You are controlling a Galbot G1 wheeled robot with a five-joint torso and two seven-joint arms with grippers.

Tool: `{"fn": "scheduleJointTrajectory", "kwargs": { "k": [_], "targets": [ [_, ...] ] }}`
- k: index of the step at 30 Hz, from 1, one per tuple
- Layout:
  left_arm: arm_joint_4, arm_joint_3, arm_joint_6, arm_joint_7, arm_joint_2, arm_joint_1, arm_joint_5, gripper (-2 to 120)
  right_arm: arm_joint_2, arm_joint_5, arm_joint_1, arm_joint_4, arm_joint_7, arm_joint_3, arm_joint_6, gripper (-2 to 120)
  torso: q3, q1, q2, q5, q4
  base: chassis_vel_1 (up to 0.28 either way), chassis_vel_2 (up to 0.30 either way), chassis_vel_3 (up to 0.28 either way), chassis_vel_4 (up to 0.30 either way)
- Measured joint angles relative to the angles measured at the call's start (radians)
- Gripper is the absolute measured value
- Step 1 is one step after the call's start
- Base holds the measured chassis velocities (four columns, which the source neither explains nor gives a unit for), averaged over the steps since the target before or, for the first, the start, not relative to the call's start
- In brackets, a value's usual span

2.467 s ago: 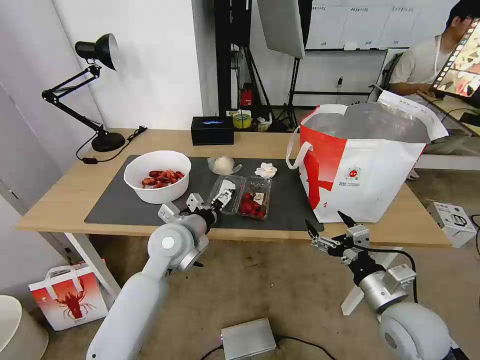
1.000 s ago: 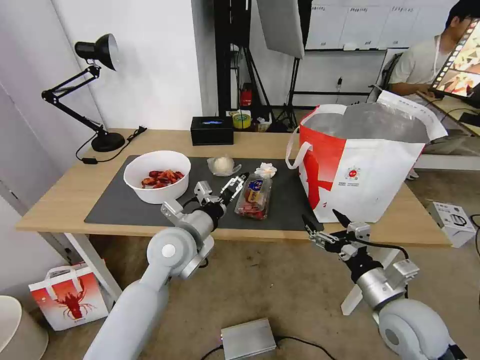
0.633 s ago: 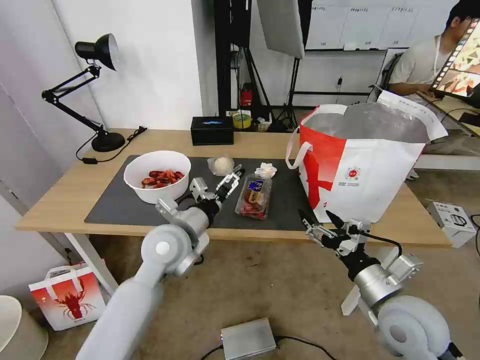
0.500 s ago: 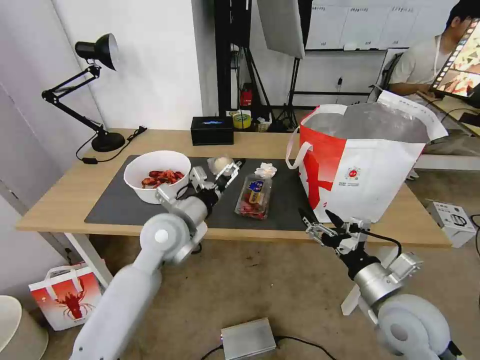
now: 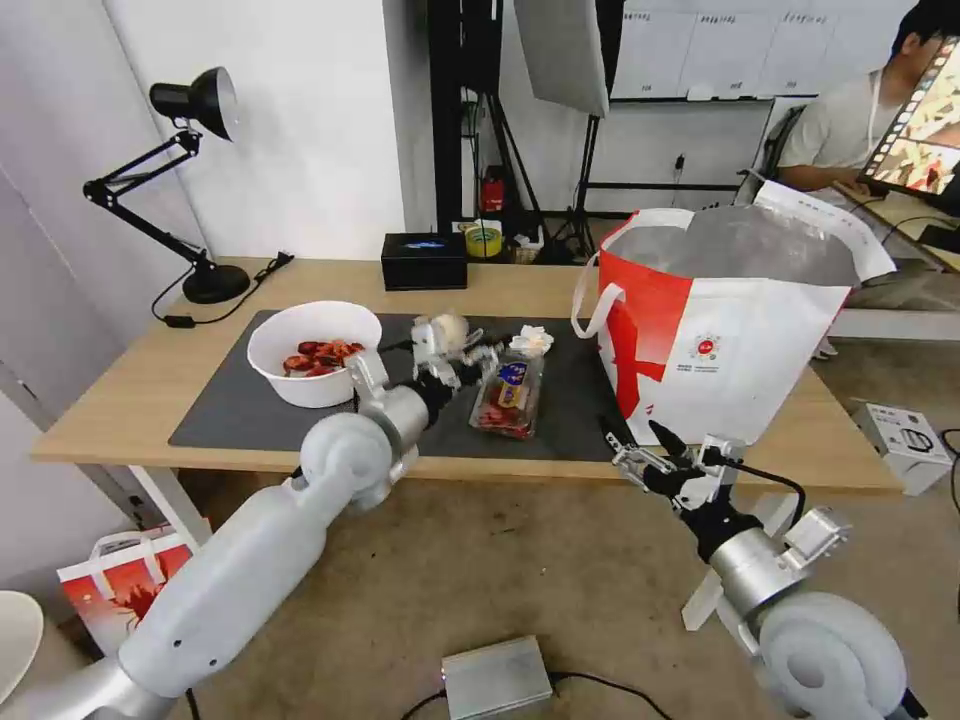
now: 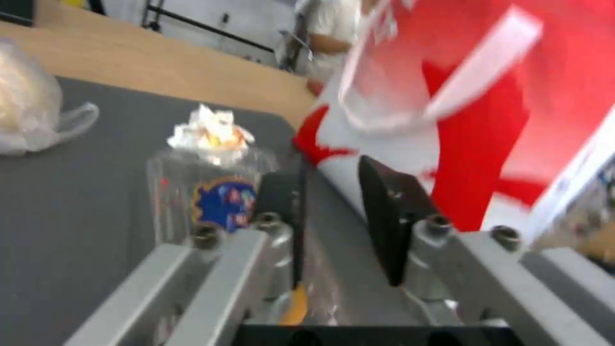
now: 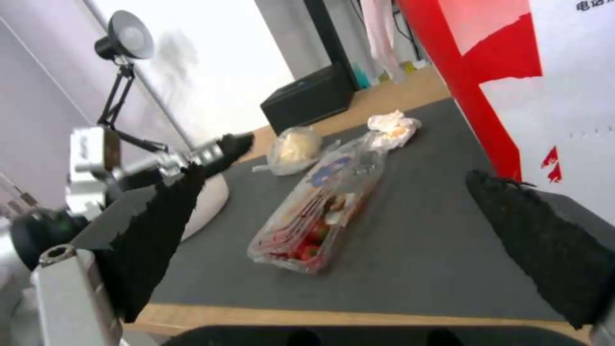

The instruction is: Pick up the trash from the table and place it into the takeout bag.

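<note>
Clear clamshell box [image 5: 508, 390] closed on the dark mat [image 5: 230, 400], red scraps inside, between white bowl [image 5: 314, 352] and takeout bag [image 5: 730, 330]. Crumpled tissue [image 5: 531, 341] just beyond it. Left gripper [image 5: 478, 356] just beside the box — fingers slightly parted, holding nothing. Right gripper [image 5: 632, 442] by the table [image 5: 120, 390] edge — spread wide, empty.
</note>
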Motion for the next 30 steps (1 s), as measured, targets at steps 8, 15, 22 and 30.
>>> {"fn": "scheduleJointTrajectory", "kwargs": {
  "k": [8, 15, 22, 30],
  "targets": [
    [0.062, 0.062, -0.019, 0.139, 0.041, -0.022, 0.104, 0, 0.0, 0.004, 0.0, 0.003, 0.001, 0.0, 0.0, 100, 0.0, 0.0, 0.0, 0.0002, 0.0001, 0.0, 0.0, 0.0, 0.0],
    [0.107, 0.112, -0.051, 0.236, 0.073, -0.069, 0.259, 0, -0.005, 0.046, 0.003, 0.009, 0.011, 0.004, -0.004, 100, 0.0, 0.0, 0.0, 0.0002, 0.0001, 0.0, 0.0, 0.0, 0.0],
    [0.177, 0.18, -0.106, 0.365, 0.101, -0.124, 0.404, 0, 0.0, 0.101, 0.023, 0.008, 0.03, 0.003, -0.03, 100, 0.0, 0.0, 0.0, 0.0003, 0.0001, 0.0, 0.0, 0.0, 0.0],
    [0.239, 0.224, -0.13, 0.407, 0.099, -0.146, 0.458, 0, 0.003, 0.205, 0.052, 0.005, 0.066, 0.002, -0.049, 100, 0.0, 0.0, 0.0, 0.0002, 0.0001, 0.0, 0.0, 0.0, 0.0]
  ]
}}
